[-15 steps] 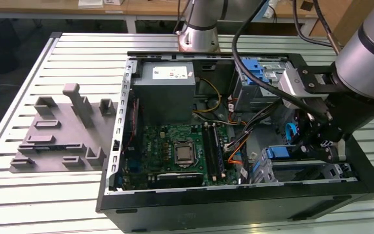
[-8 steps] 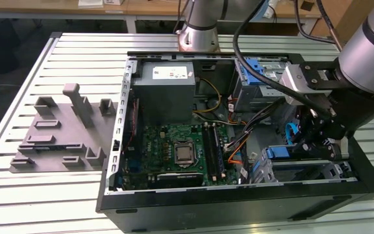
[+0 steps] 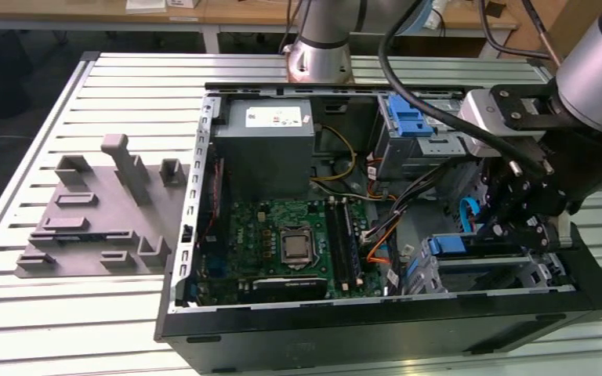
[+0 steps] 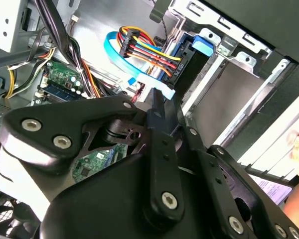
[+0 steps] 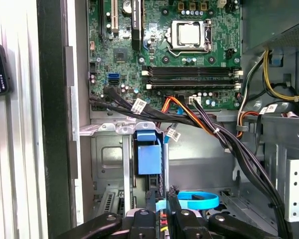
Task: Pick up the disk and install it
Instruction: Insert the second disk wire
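Observation:
The disk sits in the drive cage at the computer case's lower corner, on the exterior view's right. Its blue caddy end point(image 3: 456, 245) point(image 5: 148, 157) faces up, and the silver body is hidden inside the cage. In the second wrist view a blue caddy tab point(image 4: 205, 44) lies beside a black plug with coloured wires point(image 4: 177, 67). My gripper point(image 3: 505, 229) point(image 5: 161, 201) point(image 4: 158, 95) hangs inside the case just next to that caddy end. It is apart from the caddy, its fingers are slightly open and nothing is between them.
The open case holds a green motherboard point(image 3: 291, 235), a grey power supply box point(image 3: 270, 137) and a blue ridged latch point(image 3: 407, 117) on the upper bay. Black cable bundles point(image 5: 229, 144) and a light-blue flat cable point(image 5: 194, 200) cross near my fingers. A grey fixture point(image 3: 103, 211) lies on the slatted table.

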### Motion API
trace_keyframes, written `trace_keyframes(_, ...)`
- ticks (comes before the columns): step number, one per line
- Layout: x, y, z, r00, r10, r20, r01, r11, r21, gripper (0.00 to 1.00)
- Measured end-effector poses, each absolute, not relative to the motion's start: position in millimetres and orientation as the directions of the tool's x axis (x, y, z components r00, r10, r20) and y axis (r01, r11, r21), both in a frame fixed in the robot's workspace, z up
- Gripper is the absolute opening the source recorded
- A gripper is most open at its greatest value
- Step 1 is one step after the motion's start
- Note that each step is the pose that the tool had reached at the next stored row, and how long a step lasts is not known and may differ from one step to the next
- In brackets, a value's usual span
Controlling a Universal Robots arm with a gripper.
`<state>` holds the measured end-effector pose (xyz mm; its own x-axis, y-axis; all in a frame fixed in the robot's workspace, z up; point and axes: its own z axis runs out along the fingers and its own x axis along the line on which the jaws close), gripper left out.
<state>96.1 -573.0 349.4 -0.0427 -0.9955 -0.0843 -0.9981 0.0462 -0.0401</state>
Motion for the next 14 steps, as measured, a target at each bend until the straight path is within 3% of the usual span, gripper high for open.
trace_keyframes(5, 96.1, -572.9, 349.5, -0.043, -0.996, -0.084, -0.998, 0.046, -0.04, 0.11)
trace_keyframes(14, 96.1, -573.0, 349.6, -0.043, -0.996, -0.084, -0.998, 0.046, -0.04, 0.11)
